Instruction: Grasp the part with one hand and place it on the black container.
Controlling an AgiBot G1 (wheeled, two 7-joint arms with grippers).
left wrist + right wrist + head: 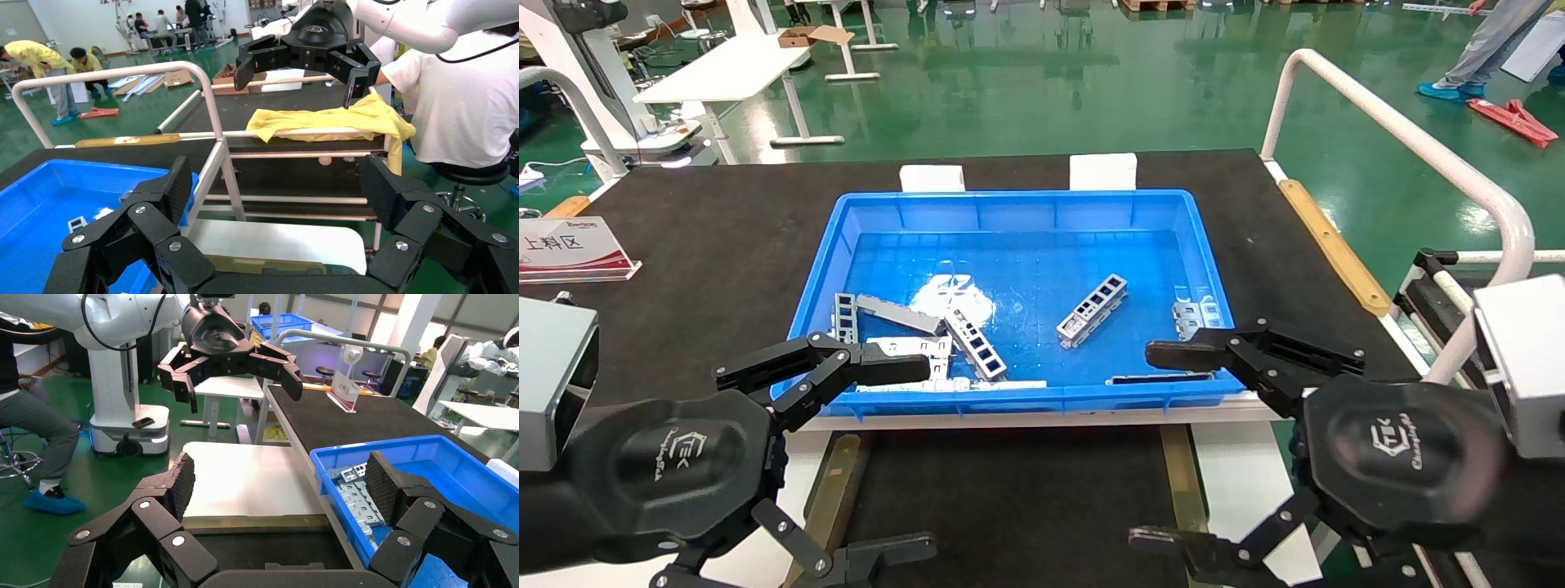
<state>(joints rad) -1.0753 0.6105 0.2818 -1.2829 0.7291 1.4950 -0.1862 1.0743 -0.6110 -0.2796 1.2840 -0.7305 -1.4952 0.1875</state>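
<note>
Several ladder-like grey parts lie in the blue bin [1009, 202]: one alone near the middle [1093, 309], one at the front left [975, 343], one upright-looking by the left wall [845, 317]. The black container [1017, 498] lies in front of the bin, edged by brass strips [1182, 478]; its floor also shows in the right wrist view [257, 545]. My left gripper [915, 457] is open and empty over the container's left edge. My right gripper [1156, 445] is open and empty over its right edge. Each wrist view shows its own wide-open jaws, left [278, 190] and right [278, 484].
Wider grey plates lie at the bin's front left [911, 351] and right [1197, 314]. White panels [1238, 474] flank the container. A white rail [1401, 139] runs along the table's right side. A sign [568, 249] stands at the far left. A yellow cloth [330, 122] hangs on a rail.
</note>
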